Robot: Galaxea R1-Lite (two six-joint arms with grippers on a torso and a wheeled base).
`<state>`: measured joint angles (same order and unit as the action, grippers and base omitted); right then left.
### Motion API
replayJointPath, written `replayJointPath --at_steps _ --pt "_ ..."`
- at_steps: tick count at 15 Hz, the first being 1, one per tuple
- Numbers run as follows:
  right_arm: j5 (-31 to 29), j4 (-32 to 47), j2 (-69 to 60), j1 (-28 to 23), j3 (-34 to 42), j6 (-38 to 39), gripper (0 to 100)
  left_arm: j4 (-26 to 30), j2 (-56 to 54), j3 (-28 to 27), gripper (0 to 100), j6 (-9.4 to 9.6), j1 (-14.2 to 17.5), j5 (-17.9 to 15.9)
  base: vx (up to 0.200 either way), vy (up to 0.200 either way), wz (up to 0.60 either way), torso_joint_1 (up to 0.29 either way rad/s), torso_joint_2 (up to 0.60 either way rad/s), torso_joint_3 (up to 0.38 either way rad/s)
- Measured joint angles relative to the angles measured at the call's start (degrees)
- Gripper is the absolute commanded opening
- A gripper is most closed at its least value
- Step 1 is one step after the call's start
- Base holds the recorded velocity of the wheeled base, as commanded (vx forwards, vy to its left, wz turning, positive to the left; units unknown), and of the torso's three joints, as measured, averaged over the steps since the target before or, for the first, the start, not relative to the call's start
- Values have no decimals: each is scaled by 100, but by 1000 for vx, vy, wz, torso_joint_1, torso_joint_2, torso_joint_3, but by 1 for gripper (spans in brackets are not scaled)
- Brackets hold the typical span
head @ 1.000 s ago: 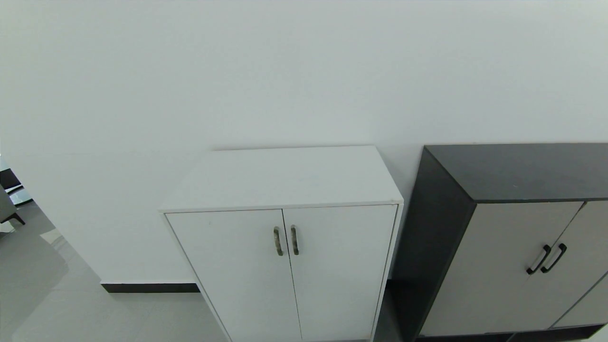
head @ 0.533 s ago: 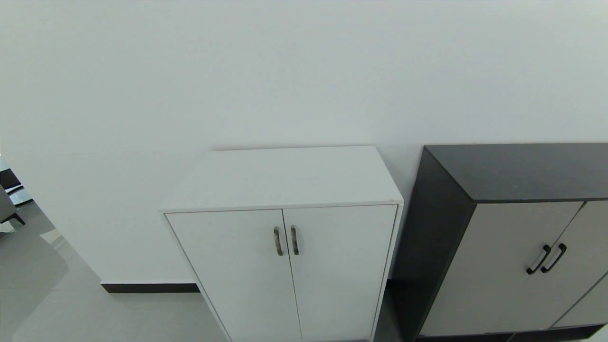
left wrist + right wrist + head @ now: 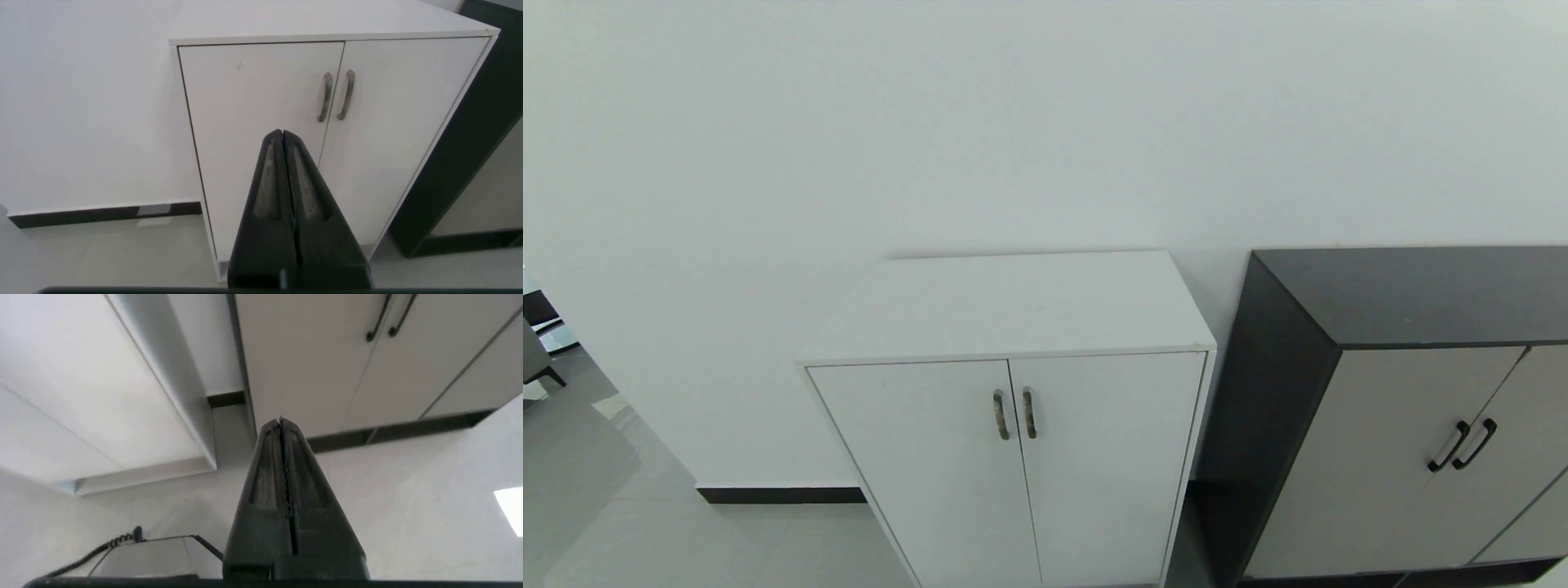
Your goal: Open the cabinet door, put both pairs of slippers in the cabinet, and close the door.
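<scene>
Standing flat against the plain white wall (image 3: 1013, 122) is the tall white box-shaped cabinet (image 3: 1013, 306). Its left door (image 3: 931, 465) and right door (image 3: 1111, 457) are both shut. The two curved metal handles (image 3: 1001, 414) sit side by side where the doors meet. Just beside it on the right, with a thin dark gap between, stands the black cabinet with grey doors (image 3: 1282, 392). On the other side the grey floor (image 3: 645, 531) stretches away, and a dark strip (image 3: 780, 494) runs along the bottom of the wall. Grey floor lies in front of the white doors as well.

The left tool (image 3: 283, 135) is pressed shut with nothing in it. It hangs in front of the white cabinet, apart from it, and its tip points at the left door. The right tool (image 3: 282, 423) is pressed shut too, with nothing in it. It points toward the foot of the black cabinet, where that meets the floor, and touches nothing.
</scene>
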<state>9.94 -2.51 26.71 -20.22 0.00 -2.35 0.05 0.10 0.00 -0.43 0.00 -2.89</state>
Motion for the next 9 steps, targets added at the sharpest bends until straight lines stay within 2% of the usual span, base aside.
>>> replayJointPath --at_steps 4,7,9 --pt "-1143 246 -41 -100 -2 204 0 0 0 0 0 0 0 0 0 0 0 0 0 0" --pt "-1072 258 -67 -6 0 240 0 0 0 0 0 0 0 -1 0 0 0 0 0 0" --pt "-1025 265 -56 250 0 233 0 0 0 0 0 0 0 0 0 0 0 0 0 0"
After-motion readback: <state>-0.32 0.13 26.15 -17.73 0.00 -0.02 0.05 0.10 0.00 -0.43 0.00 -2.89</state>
